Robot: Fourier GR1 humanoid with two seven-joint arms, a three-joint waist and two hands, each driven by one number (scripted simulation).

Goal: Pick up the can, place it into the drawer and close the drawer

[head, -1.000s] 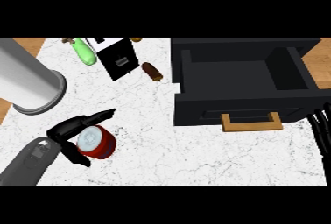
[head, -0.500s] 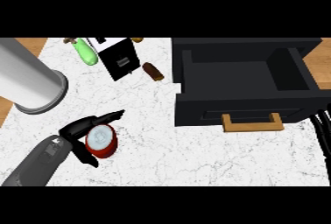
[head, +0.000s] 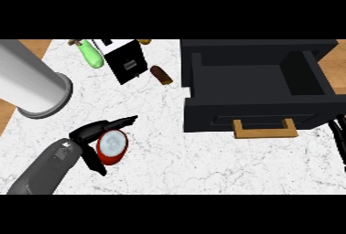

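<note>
left hand point(head: 86, 133) | open round can point(head: 111, 146) on counter | forearm from lower left

No legible text, no brand marks, no numbers on anything

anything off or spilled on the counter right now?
Nothing stands out: no spill or damage visible. The drawer is open with nothing showing inside, and the left robot hand is open round the can.

Can point(head: 112, 147): near left on the bench point(head: 169, 155), within the open left hand point(head: 91, 131).
Drawer point(head: 209, 114): far right, well apart.
</note>
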